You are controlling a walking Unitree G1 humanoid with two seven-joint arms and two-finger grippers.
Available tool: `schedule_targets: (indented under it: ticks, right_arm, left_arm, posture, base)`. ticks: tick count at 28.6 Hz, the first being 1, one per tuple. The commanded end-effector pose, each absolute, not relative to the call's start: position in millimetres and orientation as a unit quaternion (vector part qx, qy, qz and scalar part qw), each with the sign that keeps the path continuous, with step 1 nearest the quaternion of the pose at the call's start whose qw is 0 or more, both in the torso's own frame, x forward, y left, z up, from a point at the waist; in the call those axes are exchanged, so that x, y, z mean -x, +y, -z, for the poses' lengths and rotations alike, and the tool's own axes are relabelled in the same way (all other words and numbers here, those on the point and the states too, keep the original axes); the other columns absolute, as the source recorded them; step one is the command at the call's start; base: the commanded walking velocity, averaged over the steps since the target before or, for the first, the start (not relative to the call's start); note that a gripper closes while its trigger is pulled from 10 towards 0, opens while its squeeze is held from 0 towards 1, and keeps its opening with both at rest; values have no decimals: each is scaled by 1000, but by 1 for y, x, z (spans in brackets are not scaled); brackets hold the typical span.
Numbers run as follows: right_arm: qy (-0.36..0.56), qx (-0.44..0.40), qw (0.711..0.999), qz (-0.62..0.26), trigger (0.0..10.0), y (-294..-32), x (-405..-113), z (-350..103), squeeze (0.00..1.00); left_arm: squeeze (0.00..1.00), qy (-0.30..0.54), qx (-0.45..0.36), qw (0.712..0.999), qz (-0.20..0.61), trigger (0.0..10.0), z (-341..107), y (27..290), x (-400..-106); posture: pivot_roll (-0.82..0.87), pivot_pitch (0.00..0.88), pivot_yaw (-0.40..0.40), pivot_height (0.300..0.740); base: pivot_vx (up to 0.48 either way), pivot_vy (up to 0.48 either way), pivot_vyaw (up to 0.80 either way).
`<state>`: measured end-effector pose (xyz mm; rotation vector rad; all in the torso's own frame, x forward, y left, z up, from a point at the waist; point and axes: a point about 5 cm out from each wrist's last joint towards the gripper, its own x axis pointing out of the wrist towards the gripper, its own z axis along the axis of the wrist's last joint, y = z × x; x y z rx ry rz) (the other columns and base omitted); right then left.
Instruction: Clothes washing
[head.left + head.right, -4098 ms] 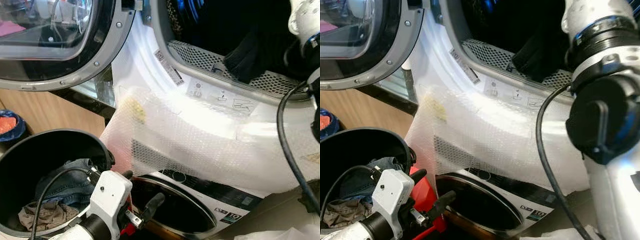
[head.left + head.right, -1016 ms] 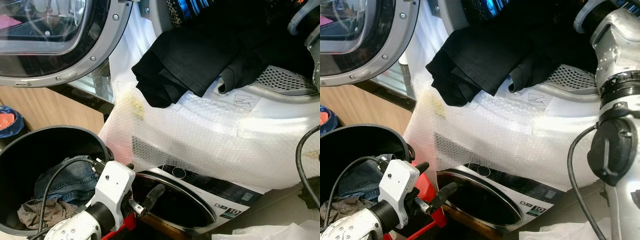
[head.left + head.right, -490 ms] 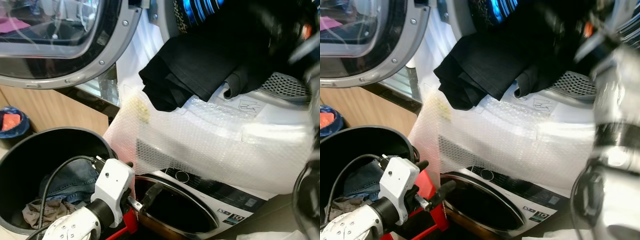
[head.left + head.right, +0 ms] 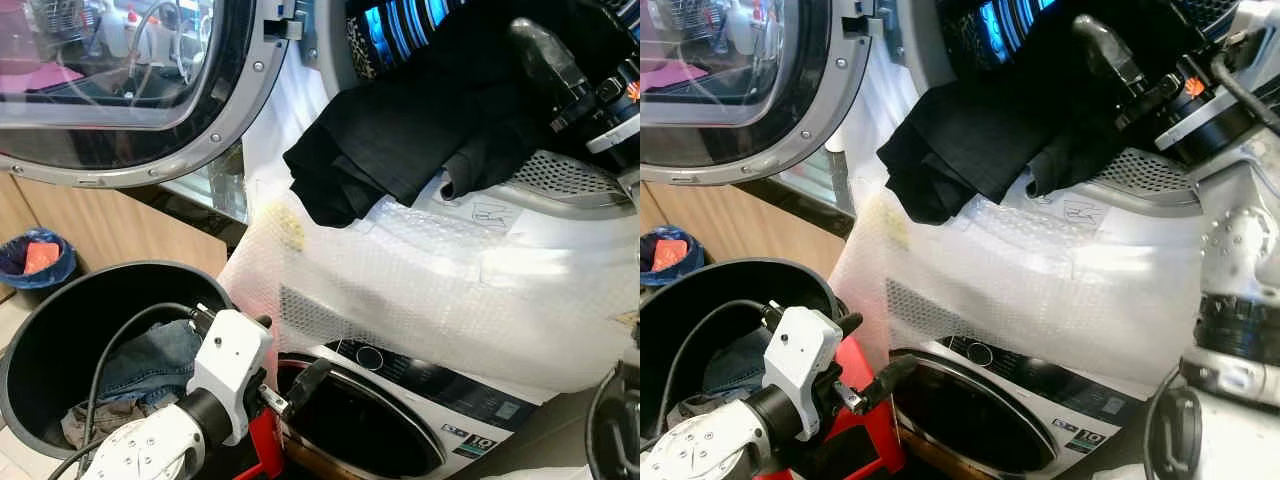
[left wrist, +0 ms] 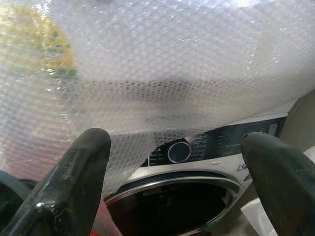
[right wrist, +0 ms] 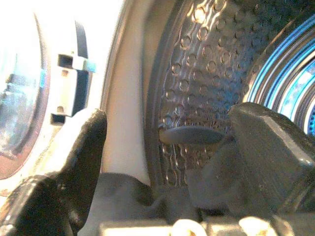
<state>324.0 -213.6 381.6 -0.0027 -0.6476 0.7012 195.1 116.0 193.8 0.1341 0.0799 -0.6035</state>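
Bubble-wrapped dryer front (image 4: 450, 300), black garment (image 4: 420, 140) draped over its rim, right claw (image 6: 167, 147) open above, left claw (image 5: 177, 162) open

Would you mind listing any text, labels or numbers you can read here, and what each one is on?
"10": badge on the lower washing machine's control panel, right of its dial.
Panel text around the dial: too small to read.
Pictogram stickers on the upper machine's door rim, under bubble wrap: symbols, not legible.
Nothing else readable.
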Motion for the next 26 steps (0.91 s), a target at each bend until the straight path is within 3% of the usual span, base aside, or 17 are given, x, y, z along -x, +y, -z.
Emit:
schedule_targets:
  ticks: [1, 8, 10, 17, 21, 23, 26]
  right_arm:
    - [-324, 10, 883, -341, 10000, -210, -317, -388, 0]
    - [-324, 20, 887, -330, 10000, -198, -313, -382, 0]
    - [-315, 42, 888, -333, 10000, -177, -300, -365, 0]
    - [-249, 75, 900, -350, 10000, -145, -282, -329, 0]
    - [-218, 98, 912, -335, 10000, -137, -284, -315, 0]
    - [-179, 122, 938, -270, 10000, -135, -300, -300, 0]
    - [-168, 150, 943, -243, 10000, -135, -306, -293, 0]
  left_arm:
    - [0, 36, -68, 951, 300, 10000, -194, 115, -196]
    - [0, 35, -67, 951, 301, 10000, -193, 114, -196]
    - [0, 34, -68, 952, 296, 10000, -193, 115, -197]
    - [0, 26, -68, 951, 300, 10000, -193, 113, -201]
    - [0, 22, -69, 949, 305, 10000, -194, 112, -202]
    - [0, 20, -69, 949, 308, 10000, -194, 111, -204]
    - [0, 18, -69, 948, 310, 10000, -195, 109, -204]
  posture:
    - [47, 58, -134, 740]
    - [44, 56, -140, 740]
    - [39, 52, -150, 740]
    - [35, 32, -150, 740]
    - [35, 20, -150, 740]
    - [40, 11, -152, 740]
    - [46, 8, -153, 740]
  base:
    - [0, 0, 0]
    - [0, 0, 0]
    - [0, 0, 0]
    - [0, 0, 0]
    - [0, 0, 0]
    - [0, 0, 0]
    - [0, 0, 0]
